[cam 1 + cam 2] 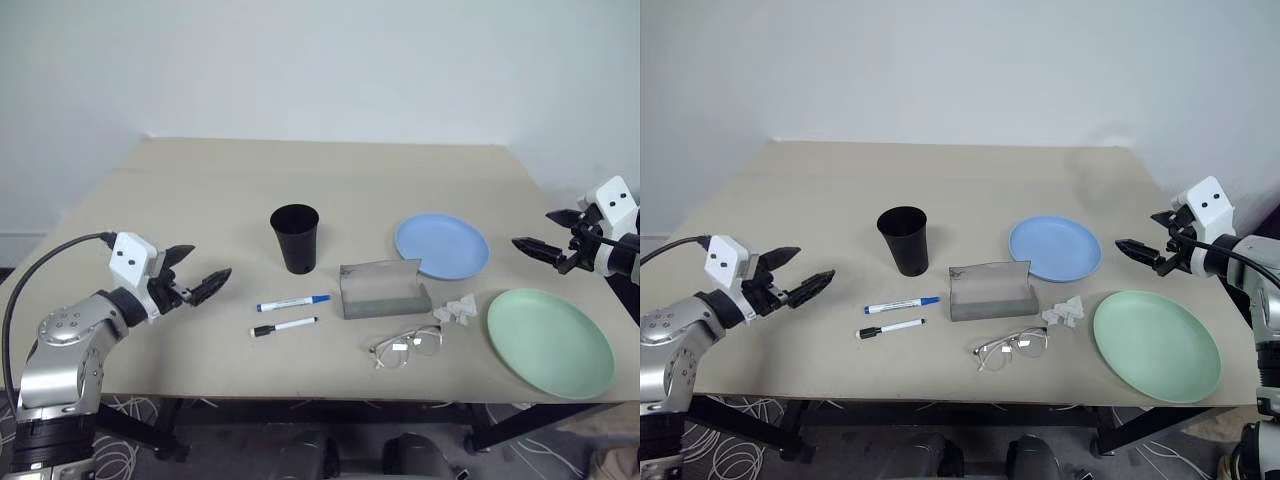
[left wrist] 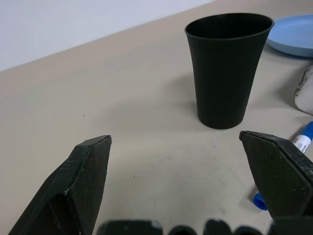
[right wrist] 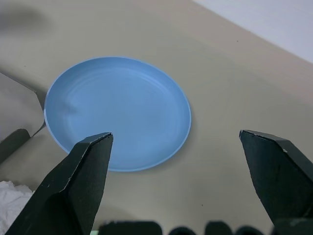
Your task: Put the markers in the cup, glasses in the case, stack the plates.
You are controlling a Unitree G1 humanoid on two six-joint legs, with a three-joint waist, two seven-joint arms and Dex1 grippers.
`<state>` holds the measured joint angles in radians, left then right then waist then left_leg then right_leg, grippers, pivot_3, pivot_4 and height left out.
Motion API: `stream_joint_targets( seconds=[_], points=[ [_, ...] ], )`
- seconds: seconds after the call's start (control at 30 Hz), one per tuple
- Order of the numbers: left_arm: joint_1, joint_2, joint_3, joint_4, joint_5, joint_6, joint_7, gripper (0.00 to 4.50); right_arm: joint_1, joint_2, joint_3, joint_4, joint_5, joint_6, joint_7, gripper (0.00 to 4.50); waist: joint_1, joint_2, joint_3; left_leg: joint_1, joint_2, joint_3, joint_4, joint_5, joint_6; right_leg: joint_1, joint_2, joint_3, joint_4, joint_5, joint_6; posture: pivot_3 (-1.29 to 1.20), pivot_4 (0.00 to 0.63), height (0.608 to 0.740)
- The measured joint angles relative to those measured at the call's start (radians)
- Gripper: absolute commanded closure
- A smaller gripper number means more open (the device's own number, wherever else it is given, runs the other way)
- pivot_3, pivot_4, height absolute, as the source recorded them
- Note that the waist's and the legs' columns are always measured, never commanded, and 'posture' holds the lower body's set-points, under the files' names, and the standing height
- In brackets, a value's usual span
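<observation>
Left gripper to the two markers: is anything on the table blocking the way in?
Nothing visible blocks it. The open left gripper hovers left of the blue-capped white marker and black-capped white marker, with bare table between. The tall black plastic cup stands just behind them, off that line.

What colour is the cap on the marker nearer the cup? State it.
Blue: the marker nearer the cup has a blue cap, clearest in the left eye view.

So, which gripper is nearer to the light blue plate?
Right. The right gripper hovers just beside the light blue plate, open and aimed at it. The left gripper is far across the table, beyond the cup.
</observation>
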<state>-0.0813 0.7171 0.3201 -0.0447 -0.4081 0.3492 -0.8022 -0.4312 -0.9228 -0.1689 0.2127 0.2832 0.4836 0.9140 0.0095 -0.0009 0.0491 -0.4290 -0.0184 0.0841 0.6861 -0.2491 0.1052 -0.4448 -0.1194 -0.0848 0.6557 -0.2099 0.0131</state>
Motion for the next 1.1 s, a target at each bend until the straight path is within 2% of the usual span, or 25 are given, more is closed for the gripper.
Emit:
stream_joint_targets(
  seconds=[0.53,0.9,1.1],
  points=[
    [-0.091,0.002,-0.044,0.048,0.000,-0.004,-0.056,0.04,0.166,-0.053,-0.122,-0.056,0.032,0.183,-0.031,0.00,0.000,0.001,0.000,0.000,0.000,0.000,0.000,0.000,0.000,0.001,-0.001,-0.002,0.000,0.000,0.000,0.00,0.000,0.704],
    [-0.032,-0.035,-0.075,-0.180,-0.186,0.104,-0.170,0.04,0.210,-0.080,-0.134,0.182,0.022,0.212,-0.061,0.00,0.000,0.001,0.000,0.000,0.000,0.000,0.001,0.000,0.001,0.001,-0.002,-0.003,0.000,-0.002,0.004,0.00,0.000,0.704],
    [-0.015,-0.038,-0.075,-0.198,-0.192,0.075,-0.189,0.04,0.227,-0.069,-0.130,0.272,0.011,0.217,-0.074,0.00,0.000,0.004,-0.002,0.001,0.000,0.000,0.001,-0.002,0.006,0.002,-0.002,-0.004,0.001,-0.003,0.004,0.00,0.000,0.704]
  ],
)
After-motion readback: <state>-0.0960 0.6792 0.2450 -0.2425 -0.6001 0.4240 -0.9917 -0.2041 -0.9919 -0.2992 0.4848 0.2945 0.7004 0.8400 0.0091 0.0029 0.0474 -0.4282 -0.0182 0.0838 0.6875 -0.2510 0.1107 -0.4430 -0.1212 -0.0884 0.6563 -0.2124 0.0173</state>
